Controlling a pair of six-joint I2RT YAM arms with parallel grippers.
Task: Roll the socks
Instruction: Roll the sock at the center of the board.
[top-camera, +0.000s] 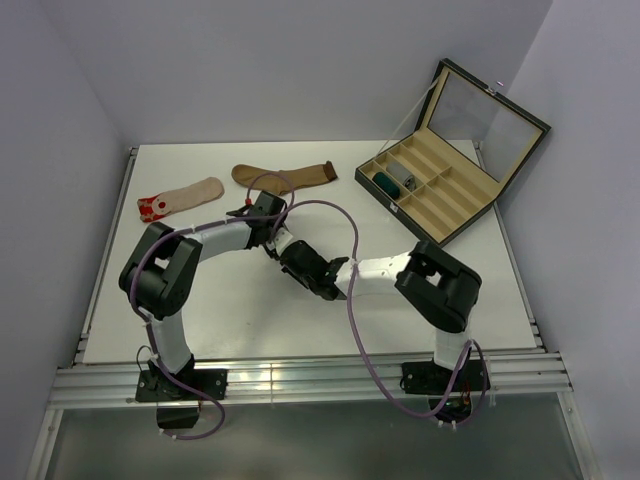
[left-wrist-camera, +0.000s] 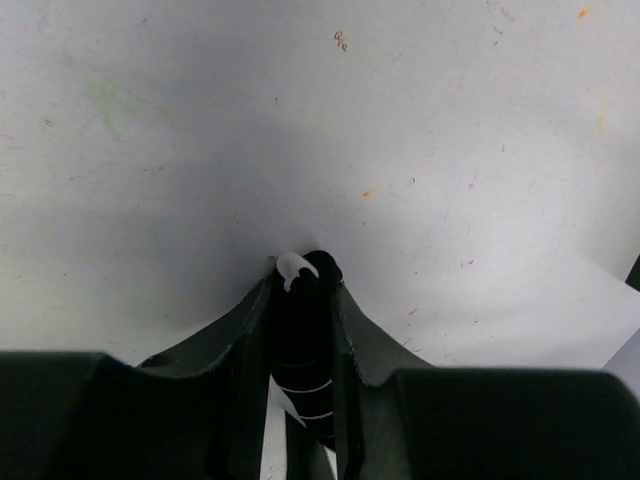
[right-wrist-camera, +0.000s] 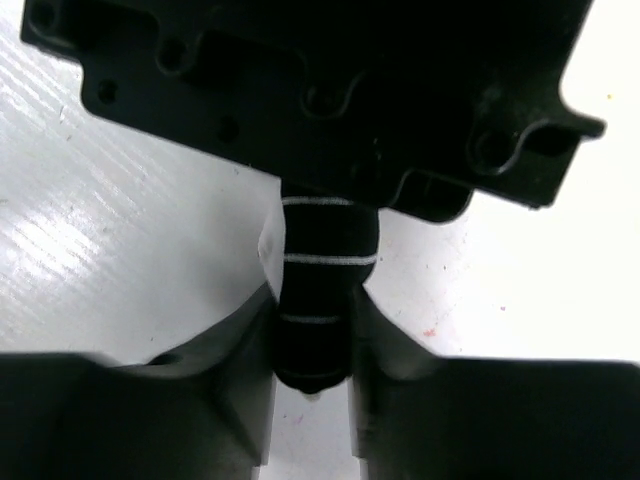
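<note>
A rolled black sock with white stripes (left-wrist-camera: 305, 340) is pinched between both grippers at the table's middle. In the top view the two grippers meet there and hide nearly all of it. My left gripper (left-wrist-camera: 305, 285) is shut on the sock, whose white-tipped end sticks out past the fingertips. My right gripper (right-wrist-camera: 312, 320) is shut on the same sock (right-wrist-camera: 325, 265) from the opposite side, facing the left gripper's black body. In the top view the left gripper (top-camera: 268, 235) and the right gripper (top-camera: 292, 256) are almost touching.
A beige red-toed sock (top-camera: 180, 197) and a brown sock (top-camera: 285, 176) lie flat at the back left. An open compartment box (top-camera: 455, 205) stands at the back right, with a rolled teal sock (top-camera: 385, 183) and a rolled grey sock (top-camera: 403, 176) in its left compartments.
</note>
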